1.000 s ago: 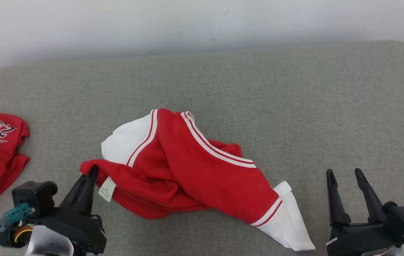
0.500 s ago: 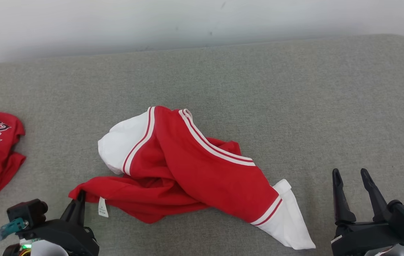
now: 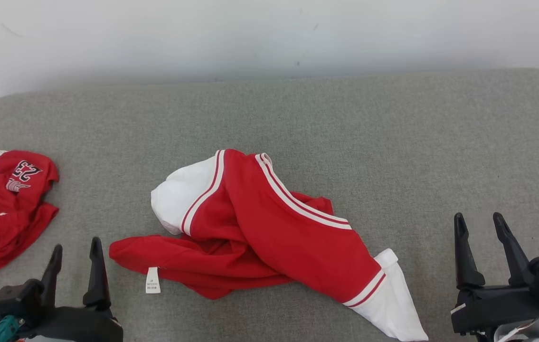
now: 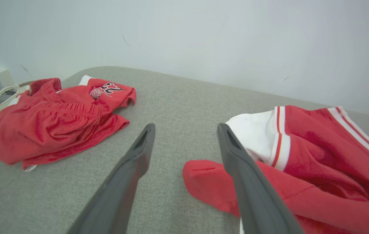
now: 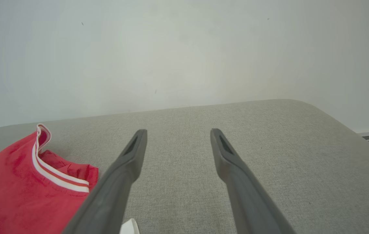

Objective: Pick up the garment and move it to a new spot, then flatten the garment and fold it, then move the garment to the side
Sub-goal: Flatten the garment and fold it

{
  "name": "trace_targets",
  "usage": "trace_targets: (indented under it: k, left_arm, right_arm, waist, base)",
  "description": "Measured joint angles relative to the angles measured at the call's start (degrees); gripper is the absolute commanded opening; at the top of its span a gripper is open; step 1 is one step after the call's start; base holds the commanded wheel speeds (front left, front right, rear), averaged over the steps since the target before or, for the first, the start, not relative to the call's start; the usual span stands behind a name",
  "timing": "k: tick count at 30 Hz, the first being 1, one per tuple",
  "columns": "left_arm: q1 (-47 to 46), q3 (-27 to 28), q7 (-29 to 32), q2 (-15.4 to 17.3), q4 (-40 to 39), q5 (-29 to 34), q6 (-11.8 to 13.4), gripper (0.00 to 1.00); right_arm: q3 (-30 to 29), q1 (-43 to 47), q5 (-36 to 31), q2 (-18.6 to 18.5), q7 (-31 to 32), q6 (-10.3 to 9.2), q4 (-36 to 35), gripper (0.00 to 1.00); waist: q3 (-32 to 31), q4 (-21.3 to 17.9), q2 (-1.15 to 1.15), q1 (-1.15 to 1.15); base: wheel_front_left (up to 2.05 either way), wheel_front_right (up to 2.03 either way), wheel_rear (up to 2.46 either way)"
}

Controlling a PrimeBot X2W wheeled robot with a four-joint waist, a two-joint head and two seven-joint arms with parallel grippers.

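The garment is a red and white top with striped trim, lying crumpled in the middle of the grey padded surface. One red corner with a white label reaches toward the lower left. My left gripper stands open just left of that corner, holding nothing. In the left wrist view the garment lies right of the open left gripper, its red corner beside the right finger. My right gripper is open at the lower right, apart from the cloth. The right wrist view shows the open right gripper and the garment at the lower left.
A second red garment with the number 23 lies bunched at the left edge of the surface, also seen as red shorts in the left wrist view. A pale wall rises behind the surface. Bare grey padding stretches behind and right of the garment.
My left gripper, shut on the garment's red corner a second ago, has opened and let it go; the corner now lies on the surface. The head camera has shifted slightly.
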Motion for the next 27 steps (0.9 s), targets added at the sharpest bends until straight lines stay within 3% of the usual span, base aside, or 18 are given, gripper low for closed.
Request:
trace_targets:
  k: [5,15,27]
  left_arm:
    - [0.4,-1.5,-4.2,-0.2,-5.0,4.0,1.9,1.00]
    - [4.6,-5.3,-6.1,-0.3,-9.0,9.5,4.3,1.00]
    - [6.9,-7.1,-4.7,0.4,-8.9,10.5,4.3,1.00]
  right_arm:
    - [1.0,-0.9,-0.4,-0.6,0.1,0.00,-0.8,1.00]
    - [6.8,0.5,-0.7,-1.5,2.1,0.00,-1.1,1.00]
    - [9.3,3.9,-0.3,-1.7,4.0,0.00,-2.0,1.00]
  waist:
    - [-1.3,0.4,0.00,0.00]
    - [-4.3,0.3,0.00,0.00]
    - [-6.5,0.4,0.00,0.00]
  base:
    - [0.00,0.00,0.00]
    - [0.00,0.00,0.00]
    - [0.00,0.00,0.00]
